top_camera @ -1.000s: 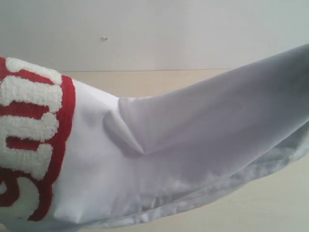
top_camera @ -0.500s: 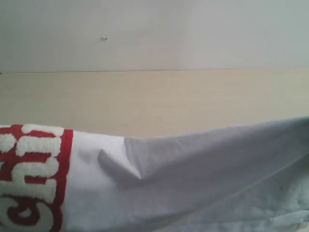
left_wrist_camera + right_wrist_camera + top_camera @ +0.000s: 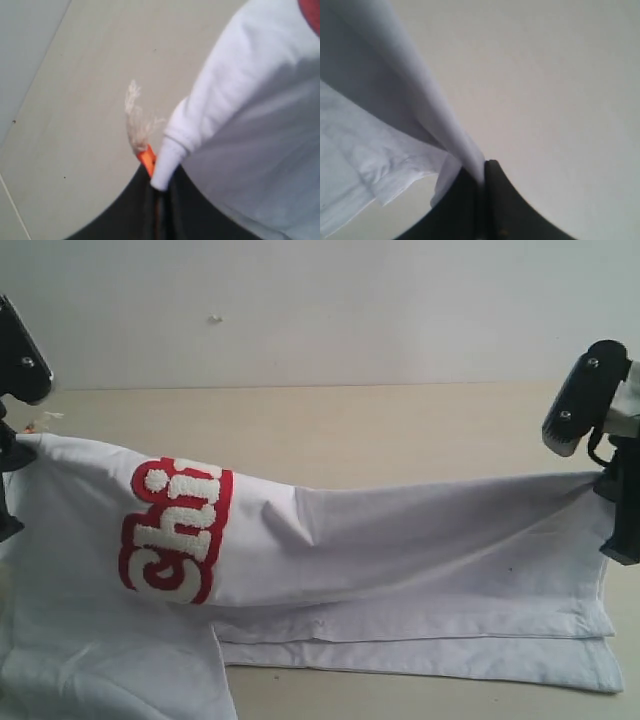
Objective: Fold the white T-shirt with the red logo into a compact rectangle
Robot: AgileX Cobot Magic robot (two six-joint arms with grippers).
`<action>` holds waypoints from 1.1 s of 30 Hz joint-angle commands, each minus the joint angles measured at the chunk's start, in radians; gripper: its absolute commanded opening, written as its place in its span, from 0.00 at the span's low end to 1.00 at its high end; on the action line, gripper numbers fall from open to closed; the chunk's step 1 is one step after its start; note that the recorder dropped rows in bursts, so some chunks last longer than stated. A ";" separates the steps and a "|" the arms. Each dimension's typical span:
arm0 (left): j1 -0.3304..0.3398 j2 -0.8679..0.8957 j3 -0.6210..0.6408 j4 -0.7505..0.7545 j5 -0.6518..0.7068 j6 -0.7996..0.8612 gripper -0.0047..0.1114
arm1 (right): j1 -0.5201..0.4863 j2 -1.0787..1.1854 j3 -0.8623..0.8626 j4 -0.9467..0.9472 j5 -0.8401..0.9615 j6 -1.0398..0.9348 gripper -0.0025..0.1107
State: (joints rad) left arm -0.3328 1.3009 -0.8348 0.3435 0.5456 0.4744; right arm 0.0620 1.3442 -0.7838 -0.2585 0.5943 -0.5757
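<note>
The white T-shirt [image 3: 400, 540] hangs stretched between both grippers, its lower part lying in layers on the table. The red logo [image 3: 175, 530] stands on end on the shirt's left part, with only "Chi" showing. My left gripper [image 3: 12, 455] is shut on the ribbed neck edge [image 3: 167, 160] beside the orange neck tag [image 3: 146, 159]. At the right, my right gripper [image 3: 605, 480] is shut on a fold of the shirt's hem end [image 3: 465, 150]. Both hold the cloth well above the tabletop.
The pale wooden table [image 3: 380, 430] runs back to a plain grey wall [image 3: 320, 300]. A frayed bit of thread [image 3: 135, 120] hangs by the neck tag. The shirt's lower hem [image 3: 420, 655] lies flat near the front edge.
The shirt, which filled the exterior view a second ago, has dropped and moved away. Both grippers now show at the view's sides and the lower layers rest on the table.
</note>
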 commanded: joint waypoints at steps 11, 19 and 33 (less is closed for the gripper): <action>0.197 0.371 0.002 0.012 -0.537 -0.067 0.04 | -0.068 0.350 -0.048 -0.486 -0.376 0.651 0.03; 0.219 0.504 -0.005 0.000 -0.725 -0.064 0.04 | -0.070 0.428 -0.168 -0.502 -0.337 0.656 0.38; 0.265 0.622 -0.118 -0.184 -0.841 -0.068 0.52 | -0.070 0.441 -0.201 -0.481 -0.339 0.685 0.58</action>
State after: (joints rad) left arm -0.0701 1.9061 -0.9250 0.1957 -0.2629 0.4183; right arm -0.0024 1.7855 -0.9774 -0.7800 0.2603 0.0928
